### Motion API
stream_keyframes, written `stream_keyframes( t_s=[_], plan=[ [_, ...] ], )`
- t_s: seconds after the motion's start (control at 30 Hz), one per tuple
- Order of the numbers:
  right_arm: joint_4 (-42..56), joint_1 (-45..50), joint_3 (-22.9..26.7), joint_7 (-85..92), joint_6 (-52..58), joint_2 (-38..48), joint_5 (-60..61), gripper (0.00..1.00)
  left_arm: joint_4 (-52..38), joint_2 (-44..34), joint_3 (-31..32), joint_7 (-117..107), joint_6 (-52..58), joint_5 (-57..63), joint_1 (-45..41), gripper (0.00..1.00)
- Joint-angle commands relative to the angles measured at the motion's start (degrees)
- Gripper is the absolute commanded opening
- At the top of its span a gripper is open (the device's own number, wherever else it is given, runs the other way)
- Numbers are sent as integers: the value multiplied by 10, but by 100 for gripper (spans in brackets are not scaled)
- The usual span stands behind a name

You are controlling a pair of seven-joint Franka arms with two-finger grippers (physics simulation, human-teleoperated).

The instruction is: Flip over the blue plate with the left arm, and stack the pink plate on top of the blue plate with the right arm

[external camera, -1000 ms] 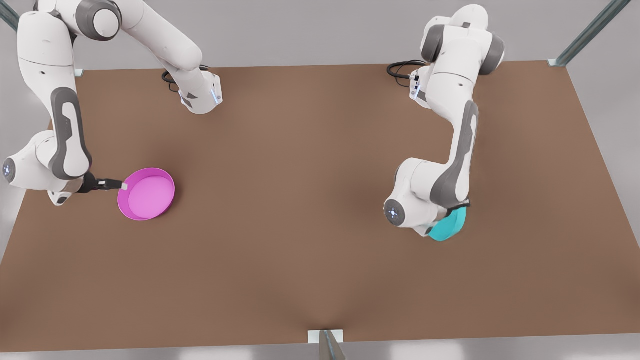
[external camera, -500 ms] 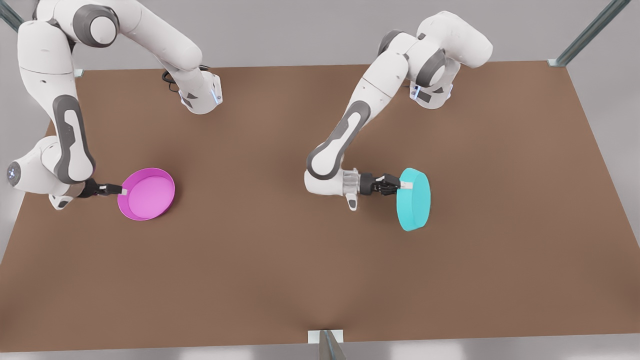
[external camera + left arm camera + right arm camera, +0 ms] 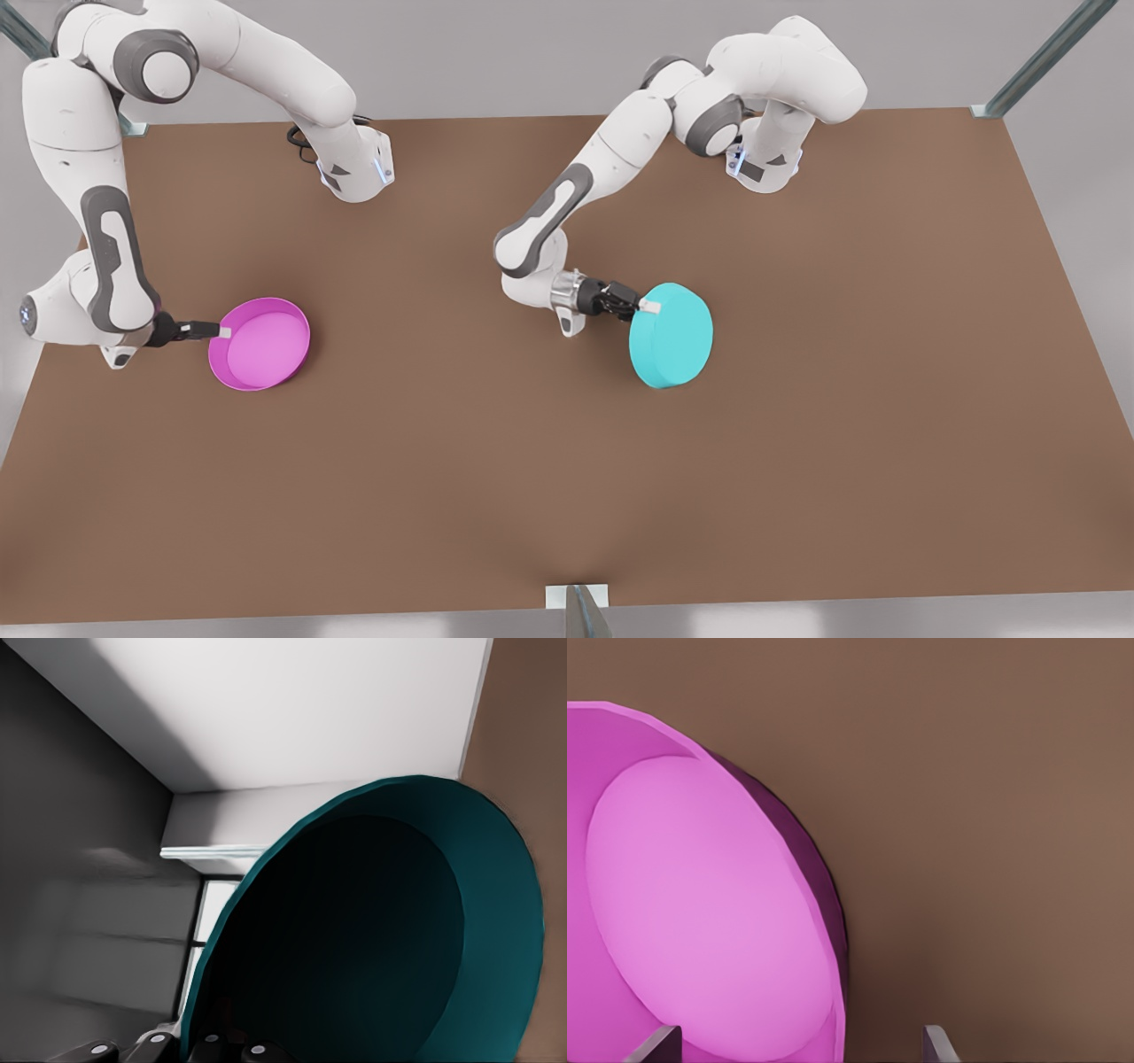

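The blue plate (image 3: 671, 335) hangs near the table's middle, turned over so its flat bottom faces up, slightly tilted. My left gripper (image 3: 649, 307) is shut on its rim on the side toward the front view's left. The left wrist view looks into the plate's dark hollow (image 3: 372, 939). The pink plate (image 3: 260, 343) lies open side up on the table at the front view's left. My right gripper (image 3: 221, 332) is at its left rim, open. In the right wrist view its fingers (image 3: 937, 1045) stand wide apart either side of the pink rim (image 3: 833, 930).
The brown table (image 3: 567, 461) stretches bare between the two plates and toward its front edge. The two arm bases (image 3: 359, 168) stand at the back edge. A metal bracket (image 3: 576, 598) sits at the front edge's middle.
The left arm swung the blue plate from the front view's right toward the middle, turning it bottom up. The right gripper stayed at the pink plate's rim.
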State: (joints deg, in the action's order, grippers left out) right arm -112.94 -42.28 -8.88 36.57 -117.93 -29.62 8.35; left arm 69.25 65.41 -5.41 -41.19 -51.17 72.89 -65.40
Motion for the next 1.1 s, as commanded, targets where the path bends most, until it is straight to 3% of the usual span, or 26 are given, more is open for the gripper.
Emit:
stream_keyframes(
  t_s=[0.0,0.33,0.37,0.47,0.5,0.53,0.83,1.07],
  plan=[
    [-1,0,0,-1,0,-1,0,100,-4,5,0,-1,3,-25,-2,21],
    [-1,1,0,-8,-9,-16,4,100,-76,55,33,0,12,-45,-15,21],
    [-2,2,0,-7,-9,-16,4,97,-84,60,34,0,12,-45,-15,21],
    [-2,3,0,-4,-8,-18,4,76,-84,60,34,-1,17,-45,-15,21],
    [-2,3,0,-4,-9,-21,4,75,-85,60,34,0,17,-46,-15,39],
    [-2,4,0,-4,-9,-21,4,72,-85,60,34,0,16,-46,-15,100],
    [-1,4,0,-6,-9,-25,4,65,-99,60,47,-1,17,-72,-20,100],
    [-1,4,0,-6,-9,-25,4,56,-178,59,64,-26,-10,-268,-17,100]
  ],
)
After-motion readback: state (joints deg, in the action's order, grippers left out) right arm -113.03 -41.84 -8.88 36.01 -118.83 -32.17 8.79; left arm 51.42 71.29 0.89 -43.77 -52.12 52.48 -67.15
